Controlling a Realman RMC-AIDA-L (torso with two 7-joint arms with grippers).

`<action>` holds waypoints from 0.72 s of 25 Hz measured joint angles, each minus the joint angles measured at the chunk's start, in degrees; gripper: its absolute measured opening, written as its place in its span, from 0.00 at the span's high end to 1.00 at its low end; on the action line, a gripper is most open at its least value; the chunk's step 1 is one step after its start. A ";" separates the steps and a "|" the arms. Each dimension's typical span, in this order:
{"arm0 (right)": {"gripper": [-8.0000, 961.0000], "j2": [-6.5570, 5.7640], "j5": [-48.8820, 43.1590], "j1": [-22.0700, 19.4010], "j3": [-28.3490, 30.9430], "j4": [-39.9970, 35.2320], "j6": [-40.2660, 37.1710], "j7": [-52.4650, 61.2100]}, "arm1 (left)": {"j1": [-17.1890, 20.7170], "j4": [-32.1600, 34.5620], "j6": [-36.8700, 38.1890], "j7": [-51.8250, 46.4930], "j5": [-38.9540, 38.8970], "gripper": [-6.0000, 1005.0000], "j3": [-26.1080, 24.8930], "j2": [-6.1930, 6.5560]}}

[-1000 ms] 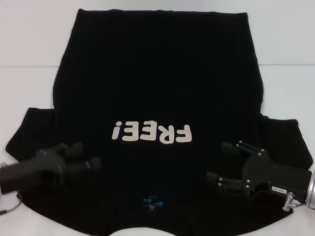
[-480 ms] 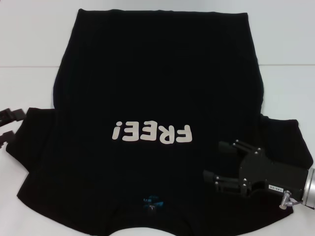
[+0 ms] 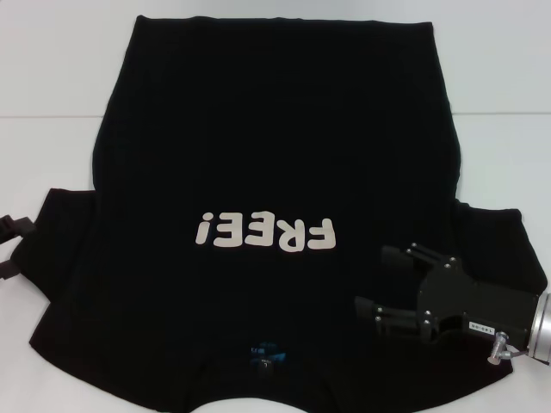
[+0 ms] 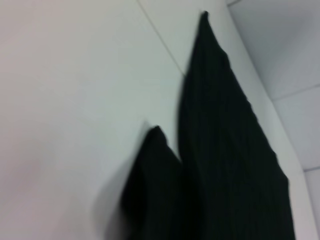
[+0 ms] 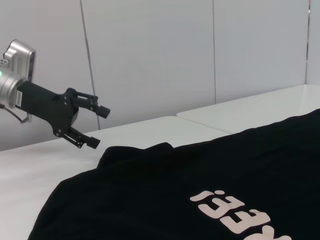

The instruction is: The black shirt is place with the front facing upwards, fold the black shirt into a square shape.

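Nearest to us in the head view lay the collar of the black shirt (image 3: 275,155), with its small blue neck label (image 3: 263,354) at the near edge, the garment spread flat on the white table (image 3: 52,77) with its front upward. Just beyond the label and to our right, the right gripper (image 3: 386,284) was over the shirt's right shoulder region, its two black fingers (image 3: 398,255) spread apart and pointing toward the middle of the garment, with nothing between them. Whether the fingertips touched the cloth we could not tell. At the left edge of that view, the left gripper (image 3: 13,248) showed only as two dark finger ends beside the left sleeve; in the right wrist view the same left gripper (image 5: 98,126) was seen above the table past the sleeve's edge, its fingers parted and empty, clear of the cloth. A little farther on, the white "FREE!" print (image 3: 264,232) ran across the chest, reading upside down from our side. Both short sleeves spread out to either side at about that level. Beyond the print the plain black body of the shirt stretched away to its hem at the far edge of the table. The left wrist view showed only a sleeve and a side edge of the shirt (image 4: 225,160) on the table.
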 joint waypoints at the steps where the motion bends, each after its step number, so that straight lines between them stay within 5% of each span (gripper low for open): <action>1: 0.02 0.00 0.00 0.00 0.00 0.00 0.00 0.00 | 0.02 -0.36 -0.84 0.02 0.15 0.10 0.02 -0.02; 18: 0.02 0.00 0.00 -0.05 0.00 0.45 0.48 0.00 | -0.77 -4.85 -9.11 0.54 0.72 0.10 0.00 -0.06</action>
